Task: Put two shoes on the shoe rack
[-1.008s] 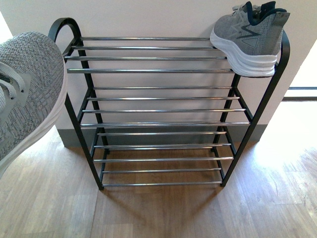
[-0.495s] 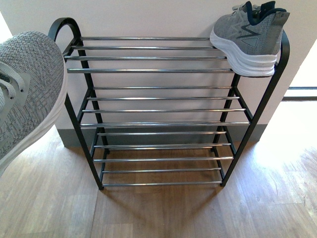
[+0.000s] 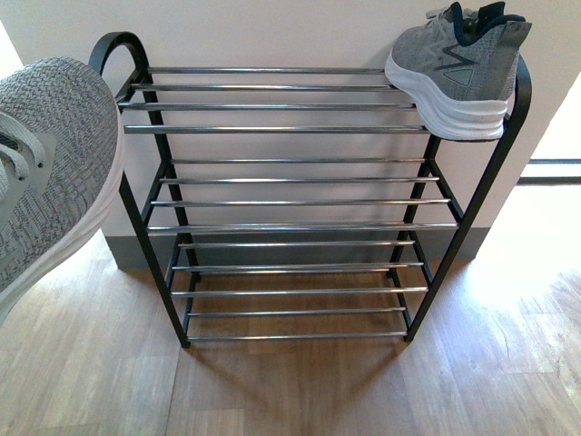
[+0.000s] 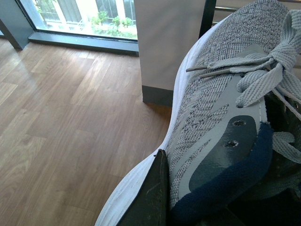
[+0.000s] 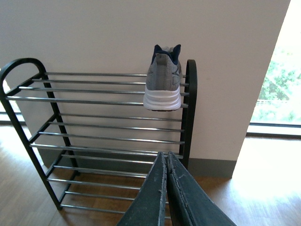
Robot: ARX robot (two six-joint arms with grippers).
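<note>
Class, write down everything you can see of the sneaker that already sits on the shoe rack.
The sneaker has a grey knit upper with a darker zigzag mark on its side, grey laces, navy collar lining and a thick, ridged white sole. It stands upright on the top tier of the shoe rack, at its right end beside the black frame loop, toe toward the wall, heel slightly overhanging the front bar. Its sole rests on the chrome bars.
</note>
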